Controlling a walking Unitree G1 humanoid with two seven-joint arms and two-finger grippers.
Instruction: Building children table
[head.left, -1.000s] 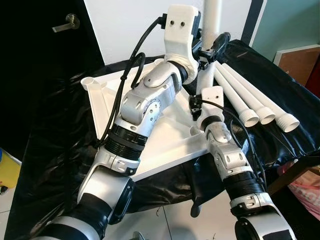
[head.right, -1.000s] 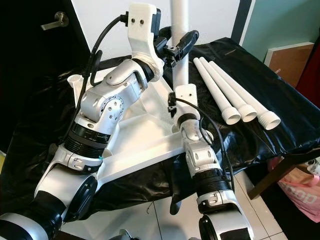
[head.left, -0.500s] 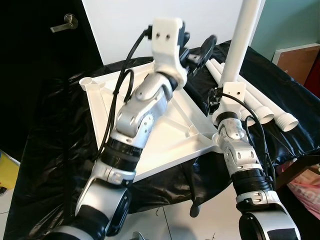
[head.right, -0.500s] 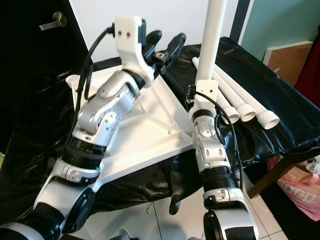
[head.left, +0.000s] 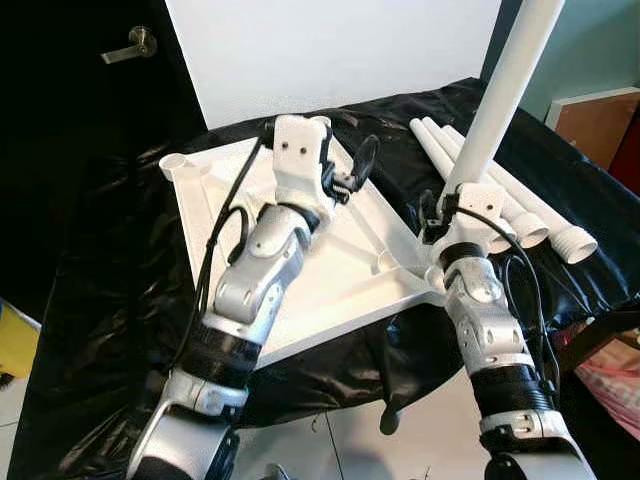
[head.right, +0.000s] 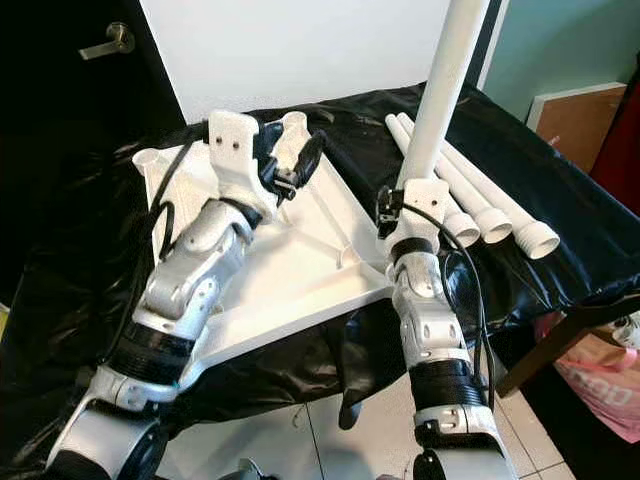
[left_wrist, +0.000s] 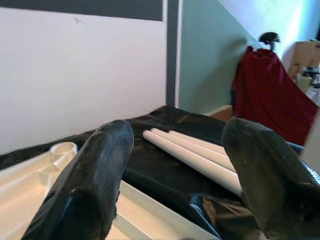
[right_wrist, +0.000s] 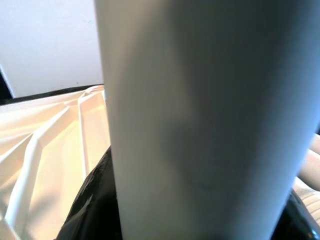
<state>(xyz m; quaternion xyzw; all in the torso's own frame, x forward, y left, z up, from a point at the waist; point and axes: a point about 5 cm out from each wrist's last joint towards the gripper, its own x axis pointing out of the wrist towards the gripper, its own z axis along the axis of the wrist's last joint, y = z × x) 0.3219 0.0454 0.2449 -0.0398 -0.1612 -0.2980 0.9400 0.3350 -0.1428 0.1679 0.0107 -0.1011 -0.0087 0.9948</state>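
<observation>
White plastic is what most of this job is made of: an upturned white plastic children's tabletop (head.left: 330, 275), ribbed on its underside with round corner sockets, is lying on a black plastic sheet (head.left: 110, 300) spread over a work surface; three spare white plastic tube legs (head.left: 520, 215) with ridged ends are lying side by side on the sheet just beside it, toward the robot's right.

The right gripper (head.left: 452, 205) is clamping its fingers around a fourth long white plastic leg (head.left: 505, 95), holding it nearly upright but tilted, its lower end just beside the tabletop's near right corner; the right wrist view is showing that leg pressed close between the dark fingers. The left gripper (head.left: 352, 172) is hovering above the tabletop's middle, fingers spread apart and holding nothing; in its wrist view the gap between the two black fingertips (left_wrist: 95, 175) is showing the spare legs.

The step in hand looks like fitting a leg into a corner socket; whether its end is seated there I cannot tell. The next move probably calls for straightening the leg over the socket and pressing or twisting it down, with the left gripper steadying the tabletop.
</observation>
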